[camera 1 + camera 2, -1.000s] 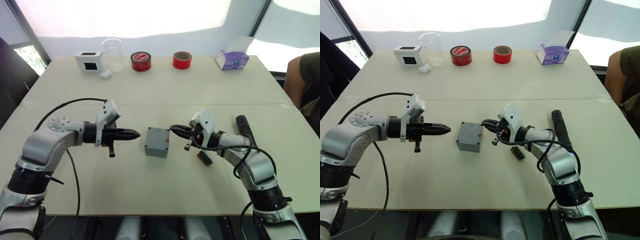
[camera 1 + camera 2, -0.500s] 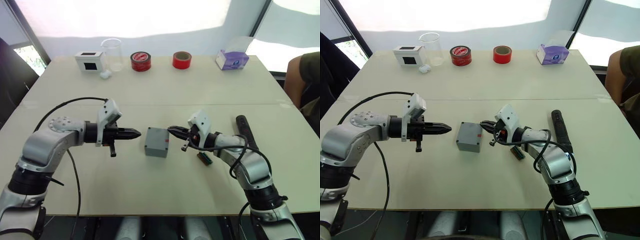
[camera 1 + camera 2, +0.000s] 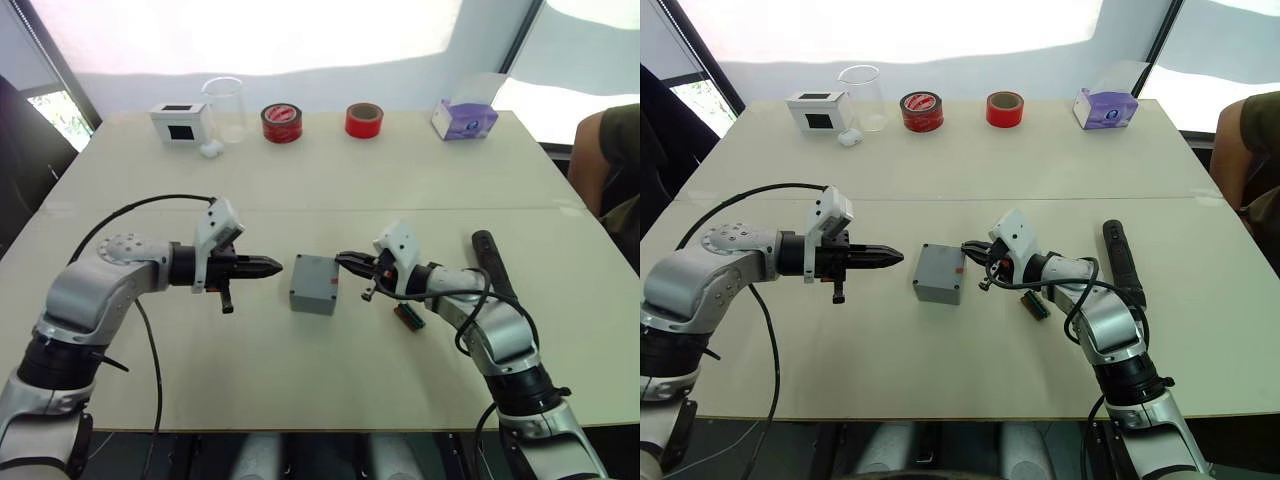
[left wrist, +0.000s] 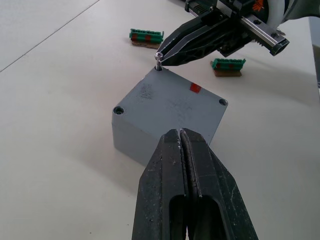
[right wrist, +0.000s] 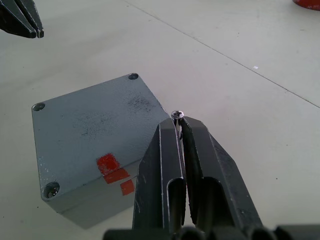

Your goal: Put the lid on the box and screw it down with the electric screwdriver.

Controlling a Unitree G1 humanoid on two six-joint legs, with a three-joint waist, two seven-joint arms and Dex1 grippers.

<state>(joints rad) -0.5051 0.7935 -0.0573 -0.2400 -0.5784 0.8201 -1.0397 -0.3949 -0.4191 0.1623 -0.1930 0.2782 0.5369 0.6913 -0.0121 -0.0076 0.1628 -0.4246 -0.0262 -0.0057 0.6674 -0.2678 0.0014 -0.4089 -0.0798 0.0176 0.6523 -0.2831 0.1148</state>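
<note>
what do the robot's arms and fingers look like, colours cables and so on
Both arms are silver-grey metal with rounded joints and black bands. Each wrist carries a white block housing. A black cable loops from each arm to its wrist. The left gripper and right gripper each have two long, tapered, matte black fingers. The right one shows small orange parts near its base.

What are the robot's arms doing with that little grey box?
The lid is already sitting on the box in the middle of the table. The right gripper pinches a tiny screw and holds it right at one corner hole of the lid. The left gripper is shut and empty, pointing at the box from the other side without touching it. The electric screwdriver lies on the table beside the right arm, not picked up.
</note>
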